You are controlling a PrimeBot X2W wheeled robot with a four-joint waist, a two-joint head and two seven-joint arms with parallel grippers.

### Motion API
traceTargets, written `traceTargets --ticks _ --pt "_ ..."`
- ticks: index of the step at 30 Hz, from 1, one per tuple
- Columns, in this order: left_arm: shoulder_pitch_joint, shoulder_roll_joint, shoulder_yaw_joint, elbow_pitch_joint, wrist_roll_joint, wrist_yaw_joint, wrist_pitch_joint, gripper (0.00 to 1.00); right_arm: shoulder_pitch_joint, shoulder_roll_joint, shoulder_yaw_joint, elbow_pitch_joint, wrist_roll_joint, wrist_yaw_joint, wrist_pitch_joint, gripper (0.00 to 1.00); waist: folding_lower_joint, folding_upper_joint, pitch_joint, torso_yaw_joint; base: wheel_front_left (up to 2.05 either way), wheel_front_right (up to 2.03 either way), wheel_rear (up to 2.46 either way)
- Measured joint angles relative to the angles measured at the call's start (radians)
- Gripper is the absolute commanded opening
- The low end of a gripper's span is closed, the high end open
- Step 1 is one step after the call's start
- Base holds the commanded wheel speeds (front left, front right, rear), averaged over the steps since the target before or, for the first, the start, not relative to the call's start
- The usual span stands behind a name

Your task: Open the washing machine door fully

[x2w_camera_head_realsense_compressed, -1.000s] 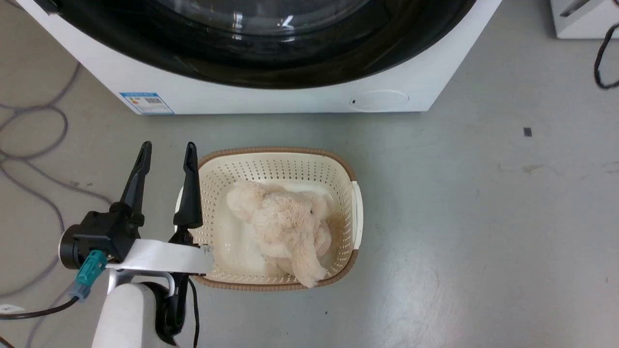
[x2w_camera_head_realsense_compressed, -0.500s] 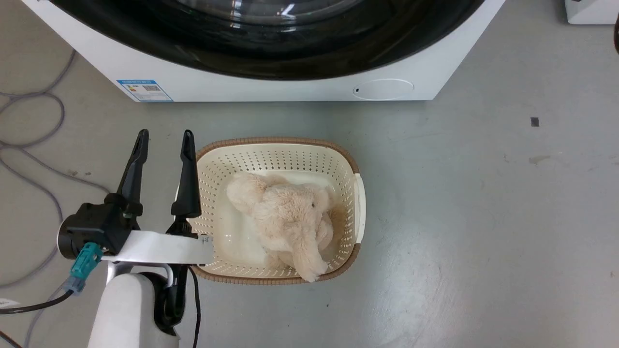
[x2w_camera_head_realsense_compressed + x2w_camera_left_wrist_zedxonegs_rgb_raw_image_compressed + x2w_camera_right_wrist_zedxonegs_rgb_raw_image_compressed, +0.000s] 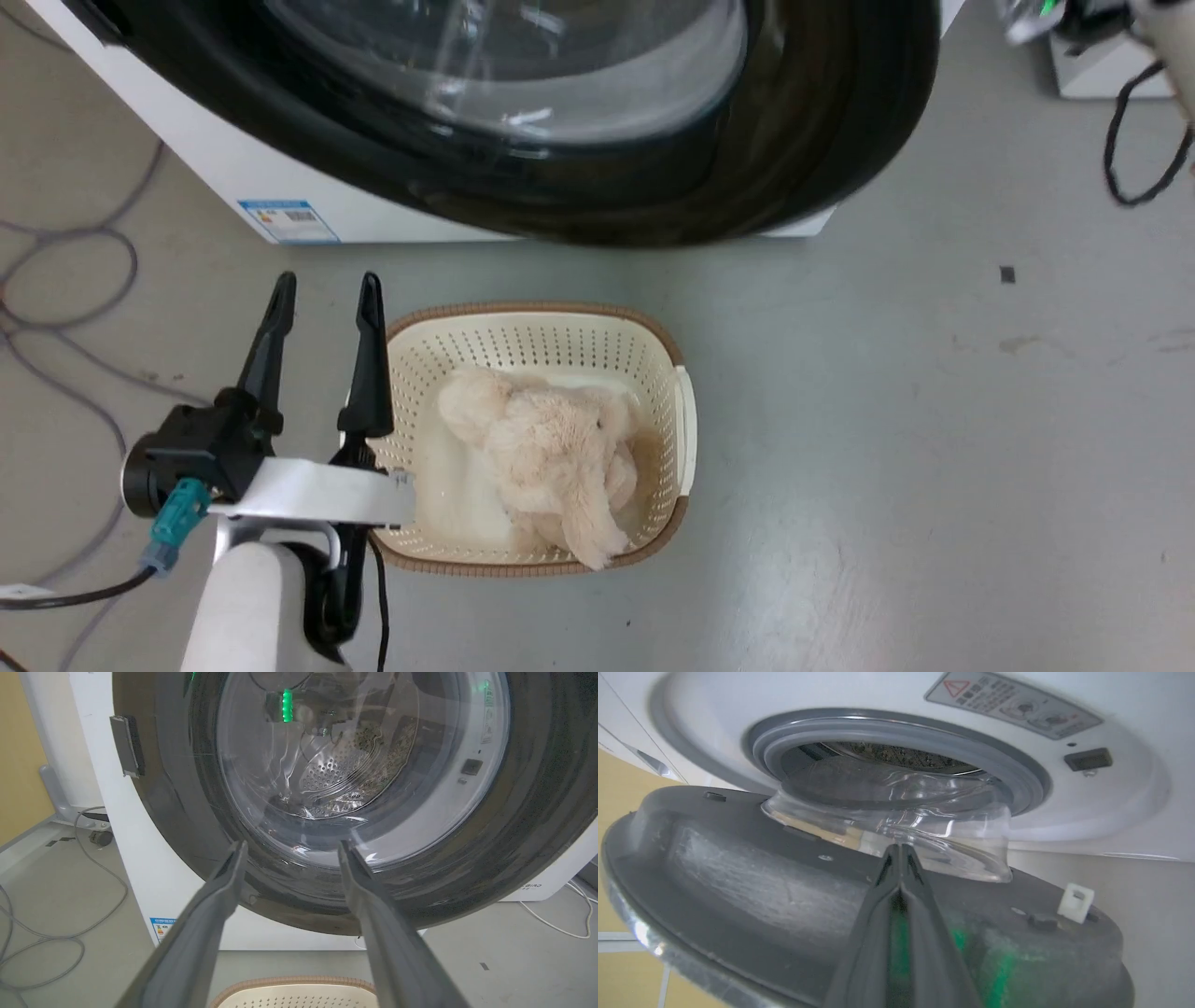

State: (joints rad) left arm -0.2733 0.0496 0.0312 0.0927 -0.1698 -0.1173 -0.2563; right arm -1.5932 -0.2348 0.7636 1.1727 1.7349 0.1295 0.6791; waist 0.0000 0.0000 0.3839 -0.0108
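**Partly open: door ajar, right fingers tucked behind it**

The door [image 3: 840, 140] stands ajar from the washer [image 3: 233, 168]. It is swung out on its right side, so its right rim overhangs the machine's right corner in the head view. In the right wrist view its grey inner face tilts away from the white front panel. The glass bowl [image 3: 924, 826] sits just in front of the grey gasket [image 3: 878, 725], at the drum mouth. The right gripper [image 3: 900, 848] lies along that inner face with its fingers pressed together and nothing between them. Their tips are at the foot of the bowl; whether they touch the door I cannot tell. A white latch hook [image 3: 1074, 899] sticks up from the door rim to the right of the fingers.

The left gripper [image 3: 325, 285] hovers low at the near left, its fingers spread wide and empty. They point at the lower part of the door and are apart from it. Just right of it on the floor [image 3: 934, 420] is a cream basket [image 3: 523, 345] holding a beige plush toy [image 3: 551, 448], near the washer's front. A blue label [image 3: 287, 221] marks the washer's lower left corner.
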Motion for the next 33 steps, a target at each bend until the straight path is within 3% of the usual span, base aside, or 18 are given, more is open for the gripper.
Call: traceTargets --ticks 33 --pt "0.246 0.000 -0.038 0.096 0.036 0.008 0.000 1.00 0.526 -0.017 0.073 -0.343 0.112 0.000 0.147 0.00 -0.0002 0.0000 -0.337 0.019 0.00 0.00 0.00"
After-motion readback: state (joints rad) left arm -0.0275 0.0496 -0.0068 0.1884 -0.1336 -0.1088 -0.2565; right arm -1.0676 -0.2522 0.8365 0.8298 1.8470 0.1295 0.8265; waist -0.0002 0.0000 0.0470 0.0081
